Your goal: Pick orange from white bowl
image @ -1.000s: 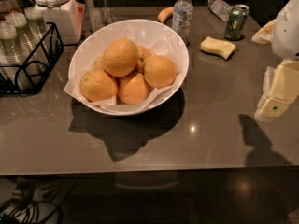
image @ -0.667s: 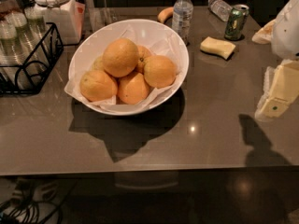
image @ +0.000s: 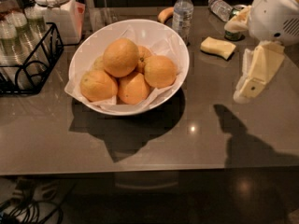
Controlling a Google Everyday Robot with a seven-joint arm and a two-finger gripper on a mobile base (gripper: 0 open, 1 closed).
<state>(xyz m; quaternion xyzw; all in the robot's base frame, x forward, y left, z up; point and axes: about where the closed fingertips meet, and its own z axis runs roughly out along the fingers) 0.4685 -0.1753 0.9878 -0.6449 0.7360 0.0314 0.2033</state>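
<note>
The white bowl [image: 174,40], lined with crumpled white paper, stands on the dark table left of centre. It holds a pile of several oranges. The orange [image: 120,56], the biggest one, lies on top of the pile, toward the left. Smaller oranges lie below it on the left [image: 97,85], in front [image: 133,88] and on the right [image: 160,71]. My gripper [image: 247,88] hangs from the white arm at the right edge, pointing down. It is well to the right of the bowl, above the table, and holds nothing.
A water bottle [image: 182,12] stands just behind the bowl's right rim. A yellow sponge [image: 217,47], a lying bottle [image: 219,6] and a can [image: 232,33] are at the back right. A black wire rack [image: 28,64] of glasses and a white jar [image: 53,6] stand at the left.
The arm and gripper have moved left and farther into view, toward the bowl, and now partly cover the can. The bowl and oranges have not moved.
</note>
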